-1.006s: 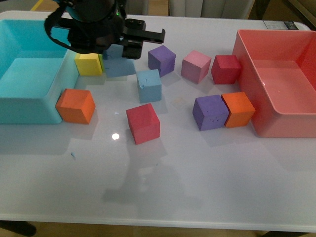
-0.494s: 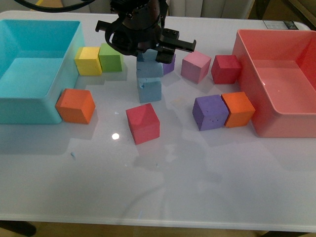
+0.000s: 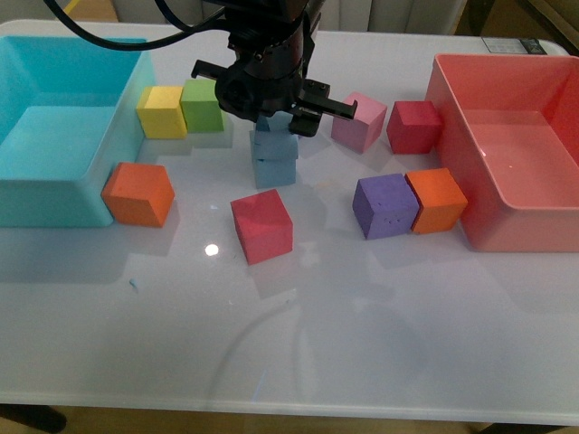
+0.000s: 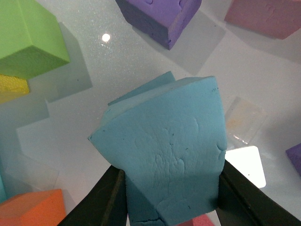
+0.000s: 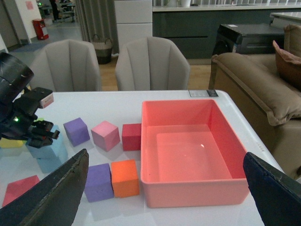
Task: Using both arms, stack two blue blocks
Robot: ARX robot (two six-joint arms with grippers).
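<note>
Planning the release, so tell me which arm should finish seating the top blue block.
Left. The left gripper is shut on the top blue block, held directly over the lower blue block. The right gripper hangs open, high and away from the stack, holding nothing.

A red foam cube stands near the sky-blue foam cubes; the glossy white tabletop nearer the camera lies bare.

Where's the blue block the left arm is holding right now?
Front view, left of centre: the held blue block is clamped in the left gripper directly over the other blue block, between the green cube and the pink cube.
</note>
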